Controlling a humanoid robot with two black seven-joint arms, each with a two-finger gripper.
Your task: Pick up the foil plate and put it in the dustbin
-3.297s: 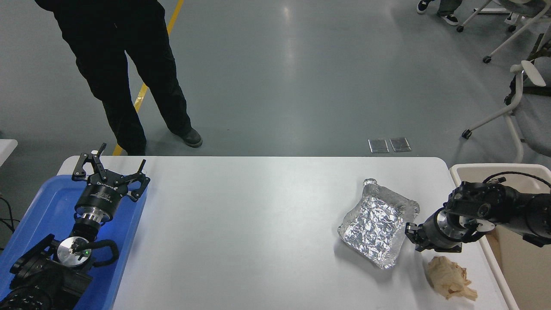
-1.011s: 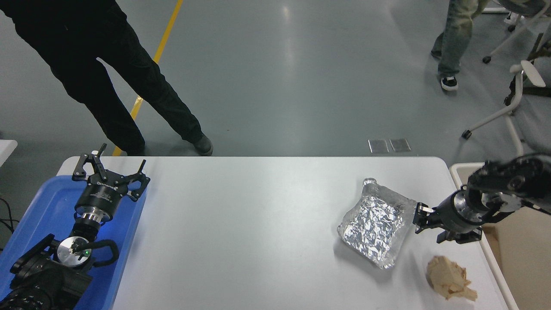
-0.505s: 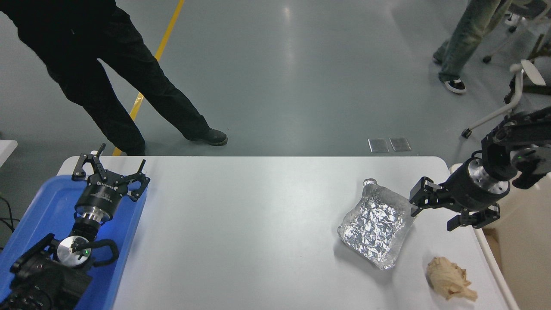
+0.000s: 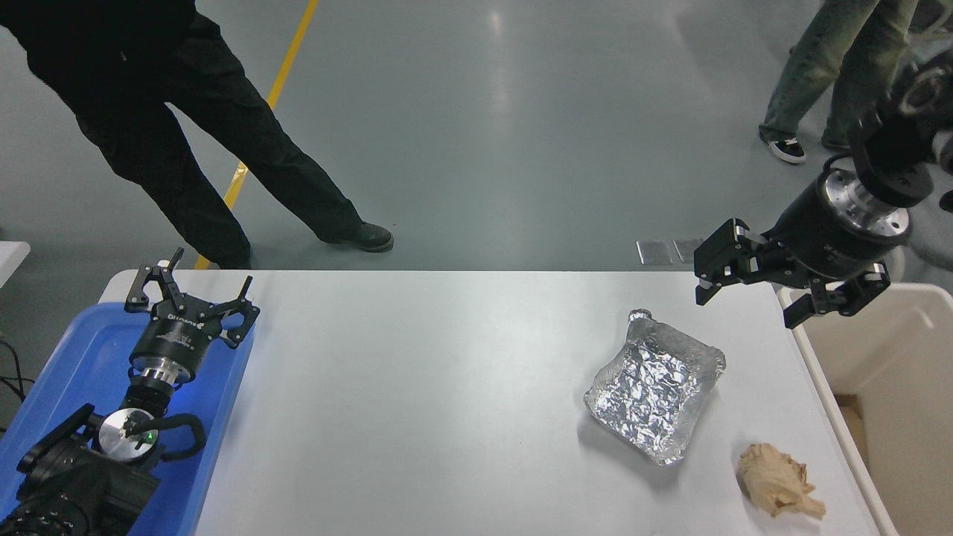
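Silver foil plate (image 4: 655, 386) lies flat on the table (image 4: 447, 387) near its right edge, a tan paper wad (image 4: 778, 480) by the near right corner. My right gripper (image 4: 744, 298) hangs empty, fingers spread, above the far right corner, beside the dustbin (image 4: 878, 350). My left gripper (image 4: 190, 298) sits parked, fingers spread, over the blue tray (image 4: 67, 357).

Right gripper (image 4: 744, 296) raised, jaws apparently spread; left gripper (image 4: 192, 299) parked

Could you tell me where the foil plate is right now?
The foil plate lies on the table's right part, beside the paper wad, below the raised right hand.
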